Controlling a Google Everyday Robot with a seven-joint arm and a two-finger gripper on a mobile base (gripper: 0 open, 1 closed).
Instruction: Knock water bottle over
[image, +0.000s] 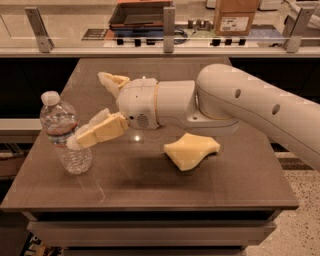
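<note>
The water bottle (64, 132) is clear ribbed plastic with a white cap and stands upright near the table's left edge. My gripper (92, 107) reaches left across the table with its two cream fingers spread wide, open and empty. The near finger (97, 132) has its tip in front of the bottle's right side at about label height. The far finger (112, 81) points back and left, apart from the bottle.
A pale yellow sponge-like piece (191, 150) lies on the brown table (200, 195) right of centre. My white arm (250, 107) crosses in from the right. A counter with a glass rail and a cardboard box (234, 16) stands behind.
</note>
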